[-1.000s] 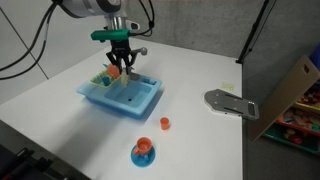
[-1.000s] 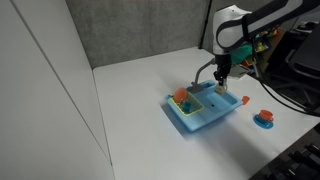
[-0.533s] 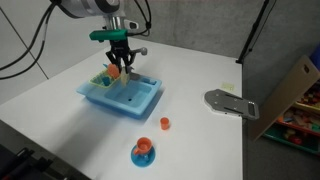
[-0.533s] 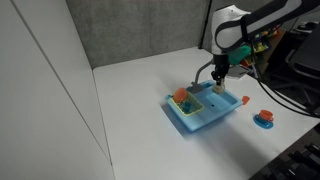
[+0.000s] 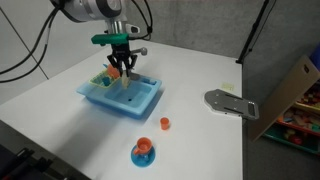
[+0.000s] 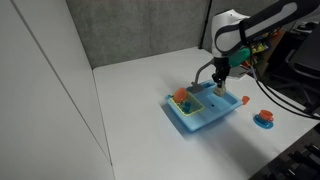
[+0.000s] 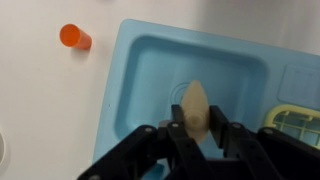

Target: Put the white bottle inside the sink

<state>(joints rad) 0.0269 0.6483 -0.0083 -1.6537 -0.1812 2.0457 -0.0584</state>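
Observation:
In the wrist view my gripper (image 7: pixel 196 128) is shut on the white bottle (image 7: pixel 195 104), a small beige tapered bottle held between the two black fingers. It hangs directly over the rectangular basin of the light-blue sink (image 7: pixel 150 70). In both exterior views the gripper (image 5: pixel 121 70) (image 6: pixel 219 84) hovers just above the sink (image 5: pixel 140 103) (image 6: pixel 205 117), near its grey faucet. The bottle is small but visible in the exterior views.
A small orange cup (image 7: pixel 74 37) (image 5: pixel 165 123) lies on the white table beside the sink. A round blue saucer with an orange item (image 5: pixel 143 153) (image 6: pixel 264 119) stands nearby. The sink's rack compartment (image 5: pixel 104 79) holds orange and blue items. A grey metal plate (image 5: pixel 230 102) lies further off.
My gripper has come down slightly above the sink with the bottle in it. Nothing else has moved.

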